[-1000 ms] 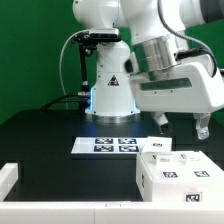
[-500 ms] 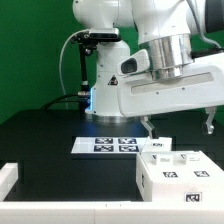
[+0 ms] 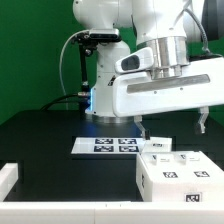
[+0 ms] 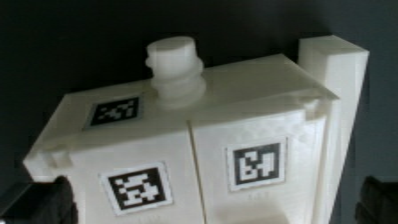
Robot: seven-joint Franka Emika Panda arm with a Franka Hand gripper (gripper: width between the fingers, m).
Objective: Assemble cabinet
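The cabinet [image 3: 176, 176] is a white box with black-and-white tags, standing on the black table at the exterior view's lower right. My gripper [image 3: 172, 126] hangs just above it, open wide and empty, with one dark finger [image 3: 141, 128] on each side. In the wrist view the cabinet [image 4: 196, 140] fills the picture, with two tagged panels side by side, a round white peg [image 4: 173, 62] on its far face and a tall white bar [image 4: 329, 80] along one edge. My gripper [image 4: 210, 205] straddles it without touching. The fingertips [image 4: 18, 200] show only as dark edges.
The marker board [image 3: 104, 145] lies on the table to the exterior view's left of the cabinet. A small white tagged piece [image 3: 156, 146] lies just behind the cabinet. A white block [image 3: 8, 178] sits at the far left edge. The robot base [image 3: 110, 95] stands behind.
The hand has turned about its wrist and shifted a little to the exterior view's left over the cabinet. The fingers stay open. The cabinet has not moved.
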